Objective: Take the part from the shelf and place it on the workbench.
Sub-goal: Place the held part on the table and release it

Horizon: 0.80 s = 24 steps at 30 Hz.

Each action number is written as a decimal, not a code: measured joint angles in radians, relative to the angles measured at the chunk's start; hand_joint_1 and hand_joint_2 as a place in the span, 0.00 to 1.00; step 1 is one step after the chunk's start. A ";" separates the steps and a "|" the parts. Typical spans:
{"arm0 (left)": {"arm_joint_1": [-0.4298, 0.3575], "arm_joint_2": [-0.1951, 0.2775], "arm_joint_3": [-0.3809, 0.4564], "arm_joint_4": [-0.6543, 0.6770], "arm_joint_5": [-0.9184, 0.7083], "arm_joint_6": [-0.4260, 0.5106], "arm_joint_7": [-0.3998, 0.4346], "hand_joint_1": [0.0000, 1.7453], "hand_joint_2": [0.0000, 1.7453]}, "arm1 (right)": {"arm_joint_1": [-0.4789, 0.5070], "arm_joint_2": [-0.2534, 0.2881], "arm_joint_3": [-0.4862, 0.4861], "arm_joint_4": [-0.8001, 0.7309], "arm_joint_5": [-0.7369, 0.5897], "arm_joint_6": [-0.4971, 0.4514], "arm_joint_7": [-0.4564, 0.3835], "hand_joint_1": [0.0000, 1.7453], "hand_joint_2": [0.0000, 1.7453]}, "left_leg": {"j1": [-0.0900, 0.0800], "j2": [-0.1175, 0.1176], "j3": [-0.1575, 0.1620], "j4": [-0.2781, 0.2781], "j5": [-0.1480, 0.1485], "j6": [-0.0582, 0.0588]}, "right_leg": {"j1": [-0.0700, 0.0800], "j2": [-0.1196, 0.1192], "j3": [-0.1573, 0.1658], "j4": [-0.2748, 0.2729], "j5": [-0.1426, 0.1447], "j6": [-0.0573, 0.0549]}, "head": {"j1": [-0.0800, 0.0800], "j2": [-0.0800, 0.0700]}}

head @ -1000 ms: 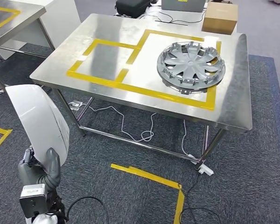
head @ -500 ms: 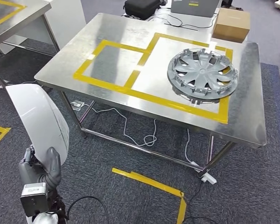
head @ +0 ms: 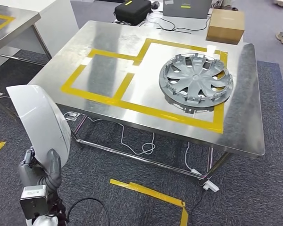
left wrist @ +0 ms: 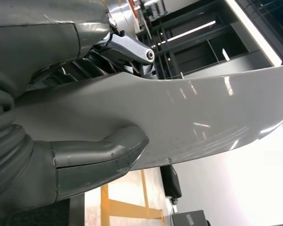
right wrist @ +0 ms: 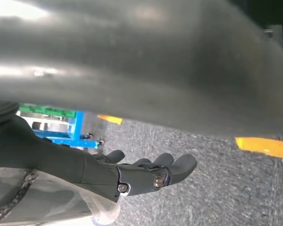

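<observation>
With our left hand [head: 40,175] gripping the white part [head: 40,123] at lower left and our right hand [right wrist: 147,173] loosely open and holding nothing, we should approach the workbench [head: 97,42] squarely, keeping the part level.

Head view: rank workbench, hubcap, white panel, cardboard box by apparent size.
1. Workbench
2. Hubcap and white panel, held by the left hand: look alike in size, and the panel is much nearer the camera, so unranked.
3. Cardboard box, farthest away.
</observation>
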 joint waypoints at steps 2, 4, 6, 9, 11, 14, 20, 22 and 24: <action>0.000 0.001 0.000 0.000 0.001 0.000 0.000 1.00 1.00 | 0.000 0.001 0.000 0.000 0.000 0.001 0.001 0.00 0.00 | -0.004 0.001 0.017 -0.102 0.073 0.009 | 0.002 0.001 0.017 0.002 -0.019 0.011 | 0.000 0.000; 0.001 0.000 0.000 0.001 0.002 -0.001 0.000 1.00 1.00 | -0.002 0.001 0.000 0.000 0.001 0.002 -0.001 0.00 0.00 | -0.007 0.001 0.022 -0.134 0.085 0.023 | 0.004 0.001 0.023 0.003 -0.030 0.025 | -0.001 0.000; 0.002 -0.001 0.000 0.001 0.003 -0.001 0.000 1.00 1.00 | -0.005 0.001 0.000 0.000 0.001 0.002 -0.003 0.00 0.00 | -0.005 0.000 0.033 -0.142 0.090 0.036 | 0.004 0.001 0.030 0.006 -0.035 0.037 | -0.002 0.000; 0.001 -0.002 0.000 0.001 0.003 -0.001 0.000 1.00 1.00 | -0.008 0.001 0.000 0.000 0.003 0.002 -0.003 0.00 0.00 | -0.001 0.000 0.057 -0.154 0.085 0.053 | 0.003 0.000 -0.019 0.105 -0.070 0.049 | 0.004 0.000; 0.001 -0.004 0.000 0.001 0.003 -0.001 0.000 1.00 1.00 | -0.008 0.001 0.000 0.000 0.002 0.002 -0.005 0.00 0.00 | -0.002 0.000 0.063 -0.155 0.077 0.059 | 0.003 0.000 -0.108 0.231 -0.118 0.053 | 0.005 0.000; 0.002 -0.004 0.000 0.001 0.003 -0.001 0.000 1.00 1.00 | -0.004 0.001 0.000 0.000 0.002 0.002 -0.004 0.00 0.00 | -0.006 -0.003 0.085 -0.155 0.056 0.060 | 0.003 0.000 -0.166 0.240 -0.100 0.048 | 0.006 0.000; 0.002 -0.006 0.000 0.003 0.003 -0.001 0.000 1.00 1.00 | 0.000 -0.003 0.000 0.000 0.001 0.002 -0.010 0.00 0.00 | -0.008 -0.006 0.128 -0.153 0.023 0.036 | 0.020 -0.002 -0.105 0.026 0.028 0.009 | -0.001 0.000; 0.002 -0.006 0.000 0.003 0.003 -0.001 0.000 1.00 1.00 | 0.001 -0.003 0.000 0.000 0.001 0.002 -0.006 0.00 0.00 | -0.009 -0.005 0.135 -0.129 0.022 0.026 | 0.014 -0.002 -0.077 0.011 0.044 -0.001 | -0.002 0.000; -0.001 -0.005 0.000 0.003 0.003 -0.001 0.000 1.00 1.00 | 0.000 -0.003 0.000 0.000 0.001 0.002 -0.004 0.00 0.00 | -0.007 -0.004 0.107 -0.065 -0.006 0.017 | 0.008 -0.003 -0.053 0.003 0.039 -0.007 | -0.005 0.000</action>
